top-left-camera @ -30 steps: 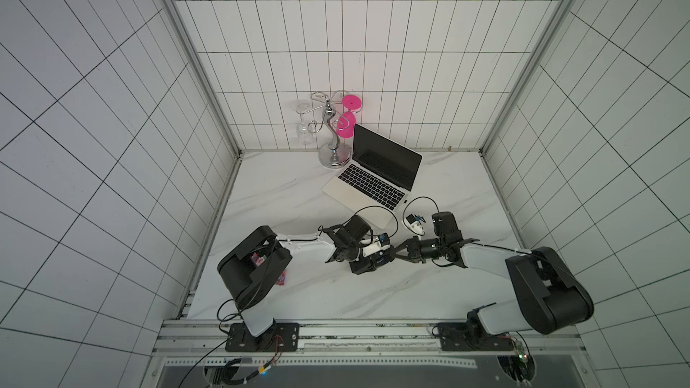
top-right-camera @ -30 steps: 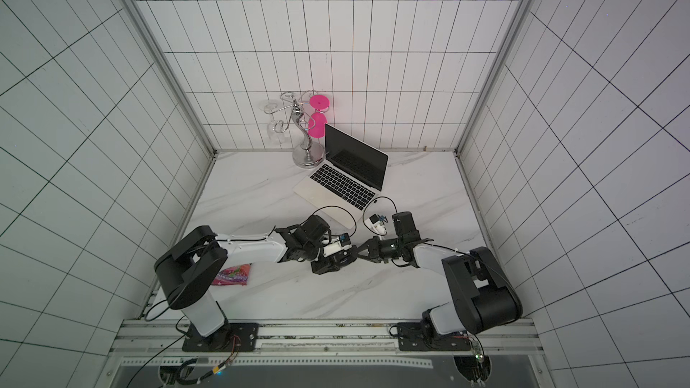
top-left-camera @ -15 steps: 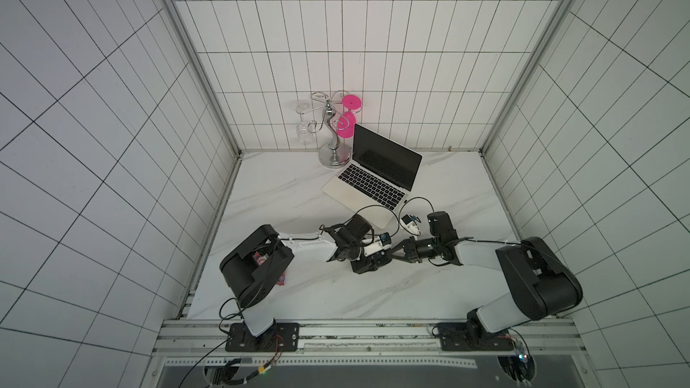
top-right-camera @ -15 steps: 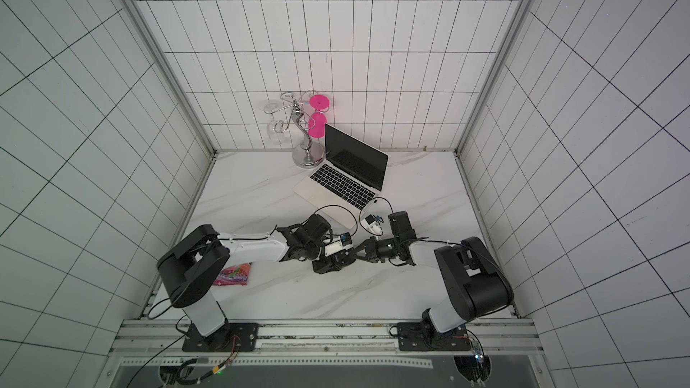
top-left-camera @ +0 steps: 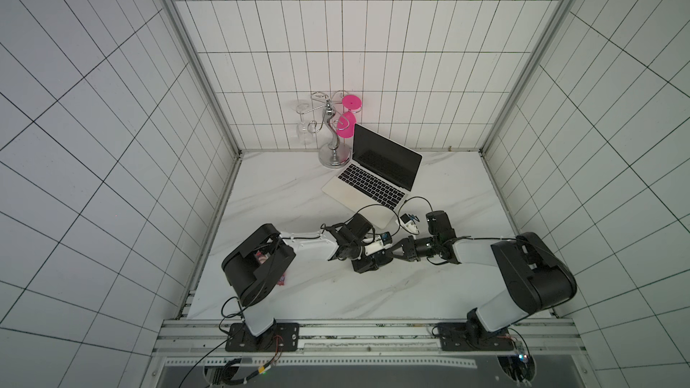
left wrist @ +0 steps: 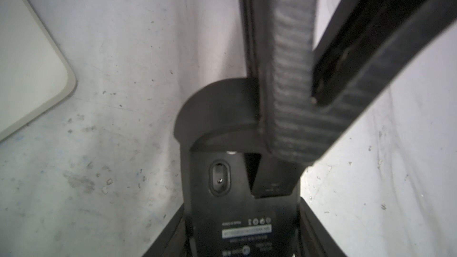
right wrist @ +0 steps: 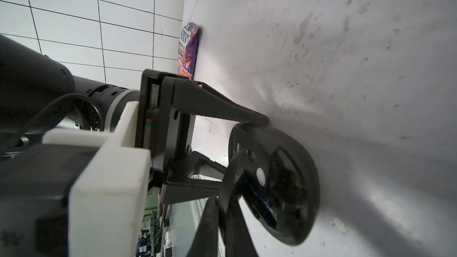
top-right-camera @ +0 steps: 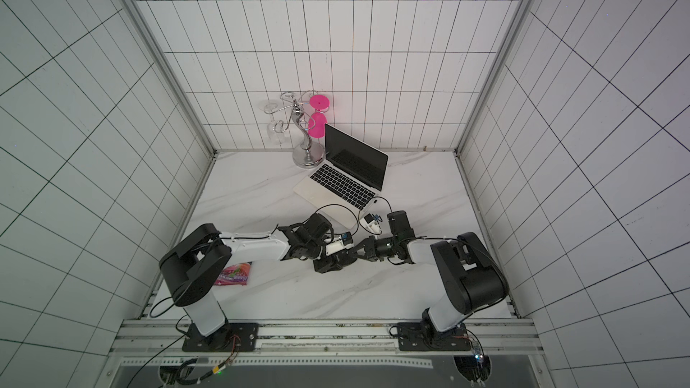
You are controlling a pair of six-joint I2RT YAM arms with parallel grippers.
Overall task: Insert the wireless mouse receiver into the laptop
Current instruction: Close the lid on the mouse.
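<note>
- The left hand is clamped on an upturned black mouse, with one finger on each flank.
- The right hand has its jaws pressed together. Its tips are at the open hollow in the mouse's underside, and I cannot tell whether they pinch anything.
- The wireless mouse receiver cannot be made out, because those tips hide the hollow.
- A black crescent cover is raised off the table at the mouse's end.
- The mouse's underside carries a white label strip and small print, both too blurred to read.
- The laptop stands open with a dark screen at the back of the table, beside a chrome glass rack. Its front corner is near both hands.
- A purple-pink snack packet lies by the left arm's base, and its lettering is illegible.
</note>
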